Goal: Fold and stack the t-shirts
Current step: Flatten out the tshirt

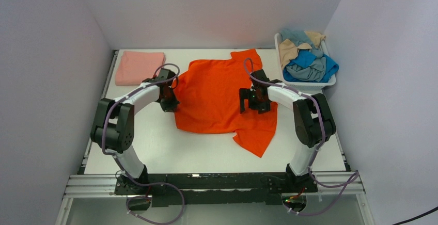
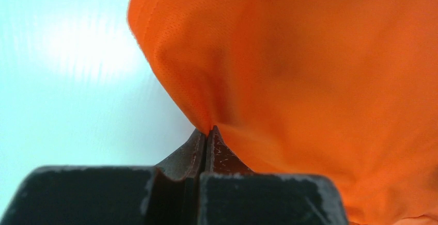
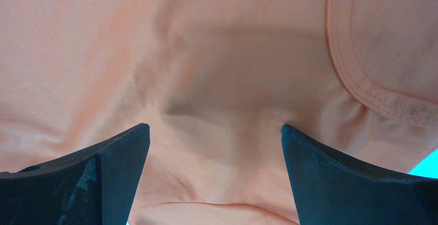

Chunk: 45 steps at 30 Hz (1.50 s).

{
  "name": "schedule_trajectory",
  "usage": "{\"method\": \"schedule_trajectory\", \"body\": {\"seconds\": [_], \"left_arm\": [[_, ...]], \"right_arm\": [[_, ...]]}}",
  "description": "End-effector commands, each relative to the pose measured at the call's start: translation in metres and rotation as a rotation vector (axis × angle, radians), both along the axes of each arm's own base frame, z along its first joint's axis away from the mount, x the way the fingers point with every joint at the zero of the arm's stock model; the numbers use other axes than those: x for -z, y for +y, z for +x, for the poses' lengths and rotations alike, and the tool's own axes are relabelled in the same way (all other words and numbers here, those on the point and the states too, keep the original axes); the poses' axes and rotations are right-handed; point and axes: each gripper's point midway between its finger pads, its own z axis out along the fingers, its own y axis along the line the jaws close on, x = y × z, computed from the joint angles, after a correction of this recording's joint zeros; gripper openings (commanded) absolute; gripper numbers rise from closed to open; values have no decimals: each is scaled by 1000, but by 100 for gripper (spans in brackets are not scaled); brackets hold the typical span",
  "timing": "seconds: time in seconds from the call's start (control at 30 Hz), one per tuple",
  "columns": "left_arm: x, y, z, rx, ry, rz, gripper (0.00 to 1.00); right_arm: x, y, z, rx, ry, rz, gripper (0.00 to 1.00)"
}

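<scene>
Orange t-shirt [image 1: 217, 101] is lying spread at centre; your left gripper [image 2: 206, 131] is pinching its 9 o'clock edge, jaws closed on cloth. Your right gripper [image 3: 215, 127] is hanging wide open over the 3 o'clock side by the collar, holding nothing. Salmon-pink t-shirt [image 1: 139, 67] is sitting folded at 10 o'clock; other t-shirts [image 1: 307, 60] are lying heaped in the basket [image 1: 315, 86] at 2 o'clock

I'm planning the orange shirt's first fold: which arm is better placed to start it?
Probably left. The left pincer is shut on the edge of the orange t-shirt, ready to lift; the right pincer hangs open above the cloth near the collar, gripping nothing.
</scene>
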Motion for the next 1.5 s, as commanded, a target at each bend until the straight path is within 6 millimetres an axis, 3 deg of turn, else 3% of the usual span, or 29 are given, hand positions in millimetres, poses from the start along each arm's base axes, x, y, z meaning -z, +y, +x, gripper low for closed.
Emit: {"method": "schedule_trajectory", "body": {"seconds": [0.0, 0.1, 0.2, 0.27, 0.3, 0.33, 0.37, 0.47, 0.5, 0.7, 0.87, 1.0, 1.17, 1.47], "left_arm": [[-50, -8, 6, 34, -23, 184, 0], [-55, -36, 20, 119, 4, 211, 0], [-51, -80, 44, 234, -1, 193, 0], [-48, -118, 66, 329, -44, 156, 11], [-56, -140, 76, 377, -76, 111, 19], [-50, -151, 79, 411, -64, 94, 39], [-57, -160, 86, 422, -82, 79, 58], [-58, -153, 82, 430, -85, 100, 96], [-63, -150, 79, 433, -114, 97, 99], [-85, -122, 56, 340, -241, -87, 99], [-71, -94, 47, 232, -242, -204, 99], [-66, -97, 49, 233, -302, -346, 91], [-50, -98, 51, 196, -251, -424, 71], [-22, -102, 50, 160, -166, -449, 63]], "right_arm": [[-16, -16, -3, 46, -36, -49, 100], [-18, -20, -8, 50, -29, -62, 100], [-20, -22, -9, 57, -35, -58, 100], [-20, -27, -9, 70, -48, -75, 100], [-20, -29, -9, 74, -50, -78, 100], [-19, -30, -9, 77, -47, -81, 100], [-19, -32, -9, 79, -47, -84, 100], [-18, -36, -9, 86, -49, -97, 100], [-18, -36, -9, 87, -50, -94, 100], [-13, -36, -8, 74, -39, -94, 100], [-9, -36, -7, 62, -22, -100, 100], [-4, -35, -8, 58, -6, -102, 100], [-2, -38, -8, 60, 0, -114, 100], [-2, -41, -10, 64, 2, -127, 100]]}}
